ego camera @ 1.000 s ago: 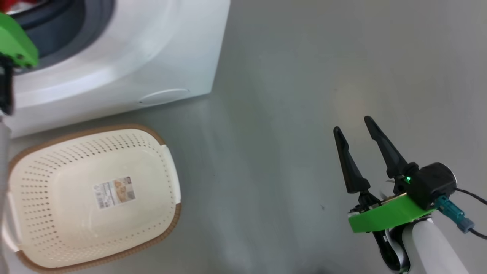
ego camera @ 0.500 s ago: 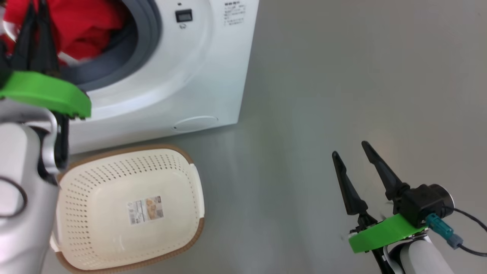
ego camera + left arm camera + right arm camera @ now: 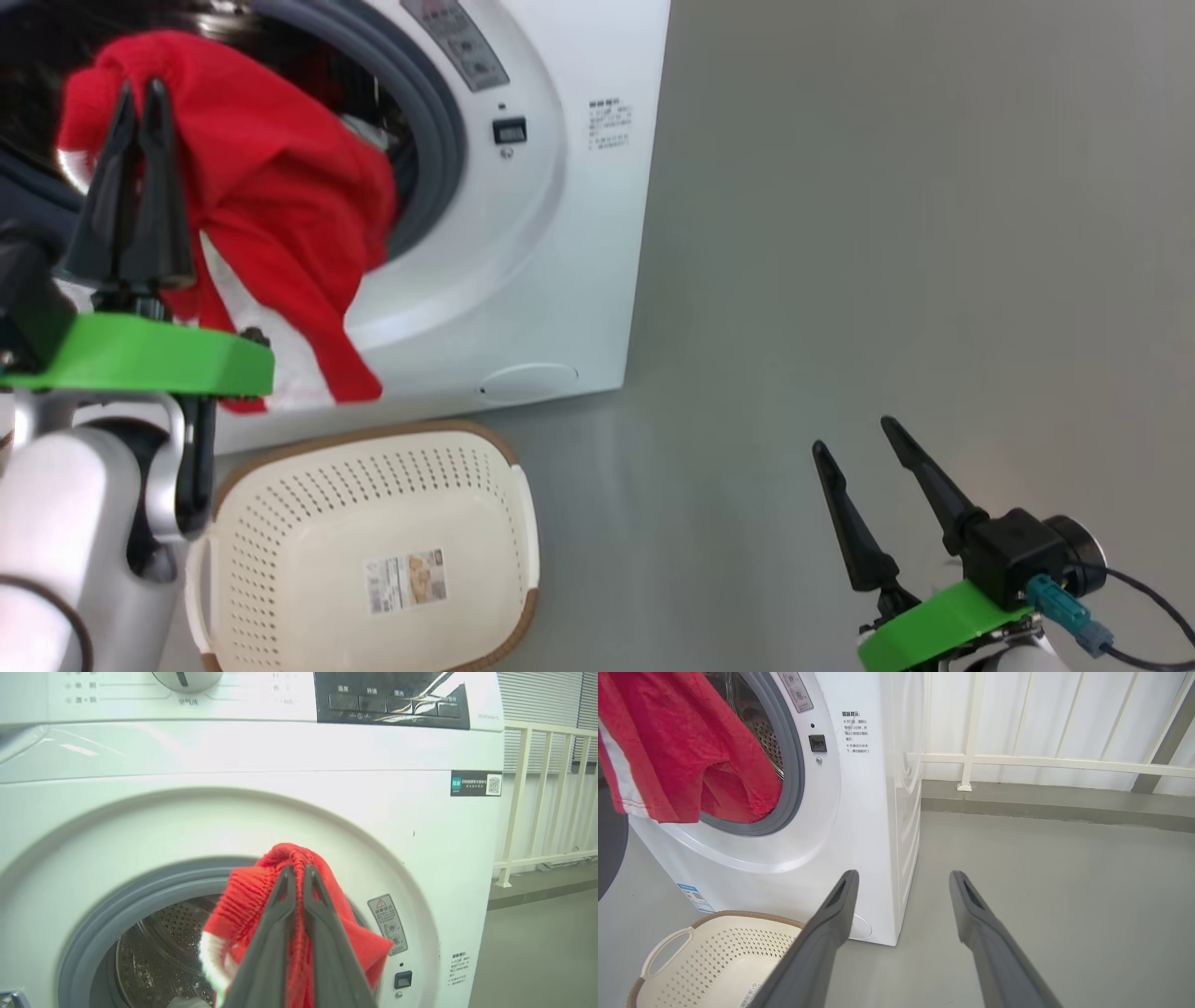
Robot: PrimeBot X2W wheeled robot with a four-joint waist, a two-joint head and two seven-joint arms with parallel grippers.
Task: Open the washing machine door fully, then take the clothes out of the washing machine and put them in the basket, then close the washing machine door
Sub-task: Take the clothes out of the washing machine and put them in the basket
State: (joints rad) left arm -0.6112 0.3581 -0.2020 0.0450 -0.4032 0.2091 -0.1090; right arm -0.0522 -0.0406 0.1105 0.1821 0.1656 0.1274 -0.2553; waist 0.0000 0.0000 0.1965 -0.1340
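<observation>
Grey floor [image 3: 840,233], left gripper [image 3: 141,89] clamped on bunched red, white-trimmed clothes [image 3: 280,205], right gripper [image 3: 853,435] spread wide

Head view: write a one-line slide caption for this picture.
Left gripper shut on red clothes before the washing machine, basket on the floor, right gripper open aside.

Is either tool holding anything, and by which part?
The left tool pinches the bright red fabric garment by a bunched fold at its top; the right tool, open, holds nothing.
</observation>
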